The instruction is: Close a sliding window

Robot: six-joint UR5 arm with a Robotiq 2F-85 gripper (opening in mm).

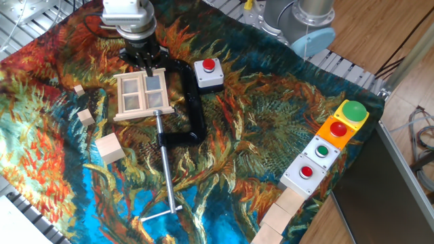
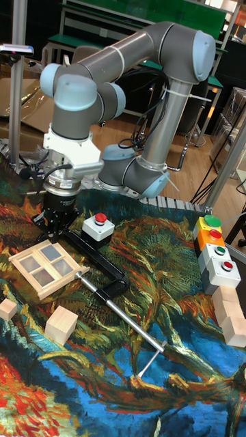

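Observation:
The sliding window (image 1: 142, 96) is a pale wooden frame with two side-by-side panes, lying flat on the patterned cloth; it also shows in the tall fixed view (image 2: 46, 263). My gripper (image 1: 147, 68) points down at the window's far edge, over the right-hand pane. Its fingertips look pressed together with nothing between them. From the tall fixed view, the gripper (image 2: 56, 231) tapers to a point just at the frame's far rim. I cannot tell whether the tips touch the wood.
A black clamp (image 1: 193, 102) with a long metal bar (image 1: 166, 166) grips the window's right side. A grey box with a red button (image 1: 208, 73) stands beside it. Wooden cubes (image 1: 110, 148) lie at the left. Several button boxes (image 1: 332, 146) and cubes (image 1: 281, 213) line the right.

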